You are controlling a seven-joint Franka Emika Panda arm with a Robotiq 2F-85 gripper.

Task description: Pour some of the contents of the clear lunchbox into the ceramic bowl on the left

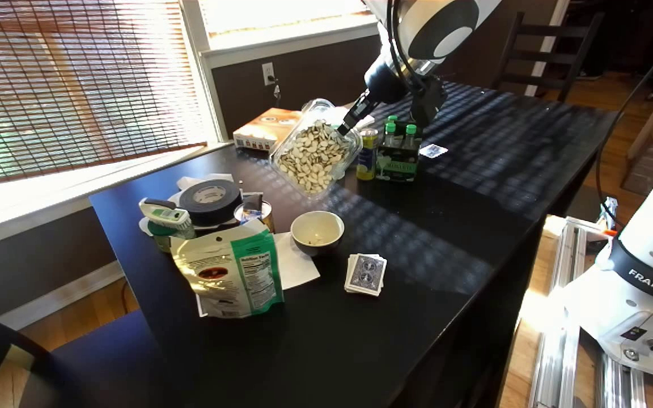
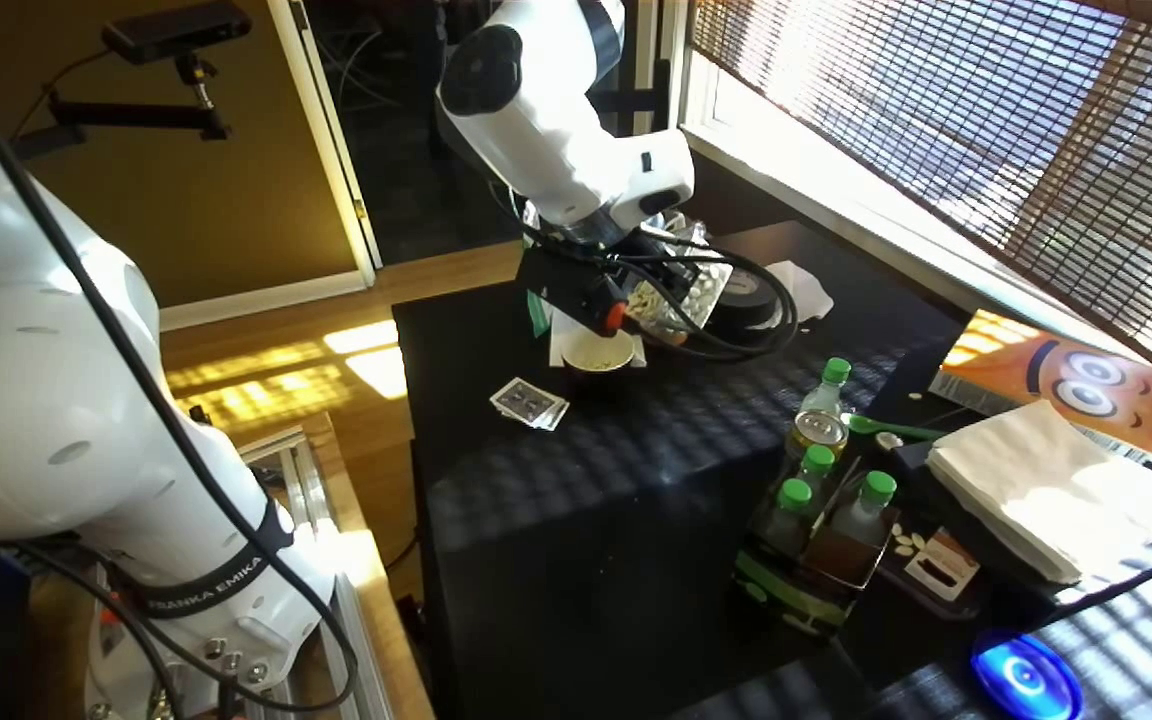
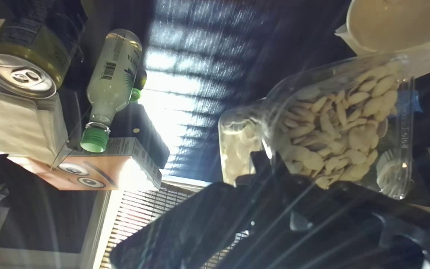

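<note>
My gripper [image 1: 344, 128] is shut on the wall of the clear lunchbox [image 1: 356, 148] and holds it tilted in the air. The lunchbox also shows in the wrist view [image 3: 406, 127], and partly behind the arm in an exterior view [image 2: 708, 292]. Its contents [image 1: 314, 160], pale flat seeds, lie massed inside; they fill much of the wrist view [image 3: 334, 130]. The ceramic bowl [image 1: 317, 225], cream inside, stands on the table below the lunchbox's lower end. It also shows in an exterior view [image 2: 598, 352] and in the wrist view [image 3: 394, 26]. A few pale bits lie in it.
A standing pouch [image 1: 230, 277], a black tape roll [image 1: 210, 199] and a brush [image 1: 165, 215] are beside the bowl. A card deck [image 1: 366, 274] lies in front. A can [image 1: 367, 154], a bottle carrier [image 1: 397, 161], an orange box [image 1: 267, 127] and napkins [image 2: 1056, 490] stand farther off.
</note>
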